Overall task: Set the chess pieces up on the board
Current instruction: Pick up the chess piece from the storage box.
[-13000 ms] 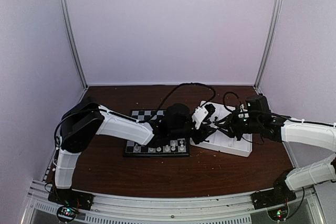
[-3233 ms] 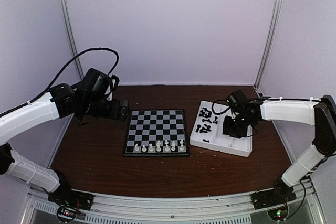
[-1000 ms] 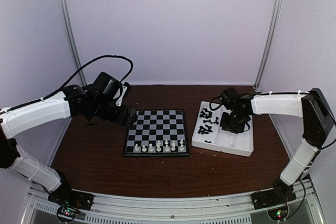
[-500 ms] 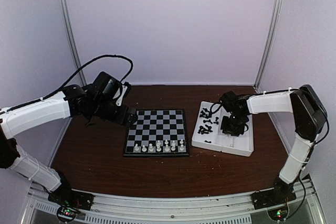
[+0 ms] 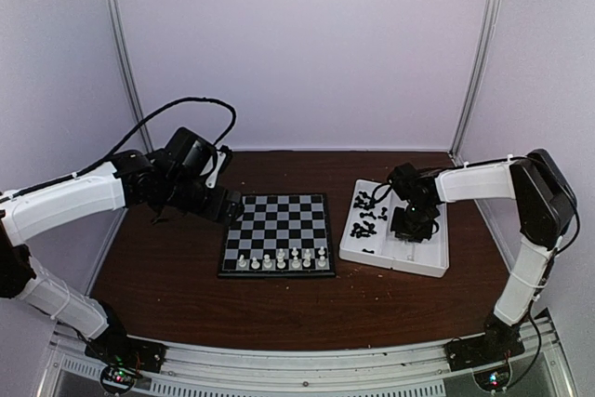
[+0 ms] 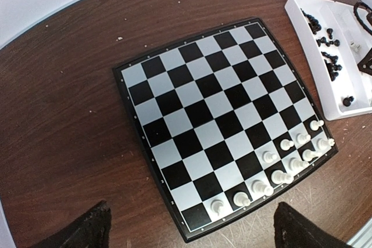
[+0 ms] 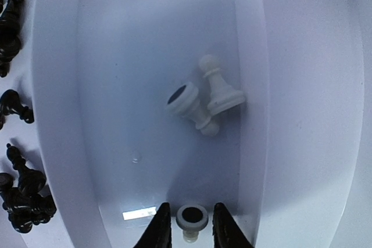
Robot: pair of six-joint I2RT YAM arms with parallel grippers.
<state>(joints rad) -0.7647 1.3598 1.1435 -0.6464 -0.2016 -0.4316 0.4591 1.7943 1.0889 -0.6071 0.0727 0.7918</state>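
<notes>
White chess pieces (image 5: 282, 260) stand along the near edge of the board (image 5: 276, 216), with a few more in the row behind. Right of the board, the white tray (image 5: 400, 263) holds black pieces (image 5: 364, 216) heaped in its left compartment. The right gripper (image 7: 190, 226) reaches into the next compartment, jaws narrowed either side of one white pawn (image 7: 192, 216) (whether they touch it, I cannot tell). Two other pawns (image 7: 204, 98) lie against each other nearby. The left gripper (image 6: 195, 233) hovers over the brown desk (image 6: 70, 114) by the board's left edge, jaws spread wide.
</notes>
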